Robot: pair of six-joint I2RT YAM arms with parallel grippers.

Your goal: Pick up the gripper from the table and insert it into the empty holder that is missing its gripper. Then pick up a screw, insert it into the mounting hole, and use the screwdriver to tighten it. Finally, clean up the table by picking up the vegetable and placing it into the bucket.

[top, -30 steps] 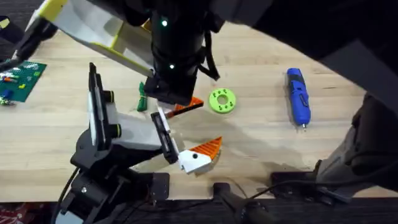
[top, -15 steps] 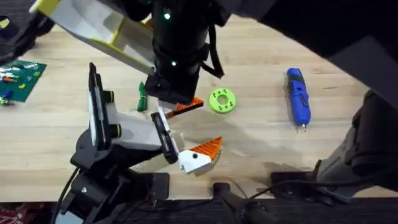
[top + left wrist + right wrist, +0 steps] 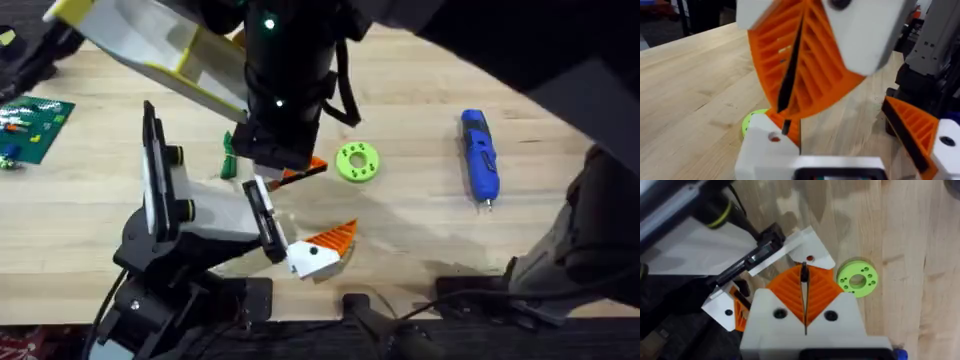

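Observation:
My left gripper (image 3: 290, 222) stands open low over the table (image 3: 420, 235), one orange ribbed finger (image 3: 335, 238) at its near end. Its other end is a white holder (image 3: 767, 147) with a small mounting hole (image 3: 810, 258). My right gripper (image 3: 300, 168) reaches across the middle and hangs shut, its orange tips (image 3: 804, 272) just above that holder; they hold a small dark screw. The blue screwdriver (image 3: 478, 155) lies at the right. The dark green vegetable (image 3: 228, 155) lies left of the right gripper.
A lime-green ring (image 3: 357, 162) lies just right of both grippers. A green studded board (image 3: 35, 125) sits at the far left edge. A white and yellow box-like shape (image 3: 150, 50) is at the back left; I cannot tell whether it is the bucket.
The right arm has shifted very slightly; the grippers, the screwdriver, the ring and the vegetable stay where they were.

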